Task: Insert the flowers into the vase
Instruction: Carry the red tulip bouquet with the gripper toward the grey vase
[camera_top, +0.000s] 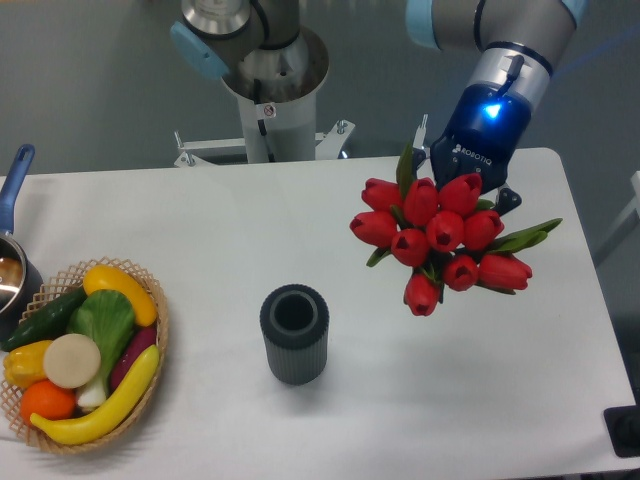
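The flowers (437, 238), a bunch of red tulip buds with green leaves, hang in the air over the right half of the table, buds pointing toward the camera. My gripper (470, 185) is shut on their stems behind the buds; its fingertips are mostly hidden by the bunch. The vase (294, 333), a dark grey ribbed cylinder with a round open mouth, stands upright near the table's middle front. It is to the lower left of the flowers and apart from them. Its mouth is empty.
A woven wicker basket (155, 330) with toy fruit and vegetables stands at the front left. A pot with a blue handle (14, 182) sits at the left edge. The arm's base column (270, 90) stands behind the table.
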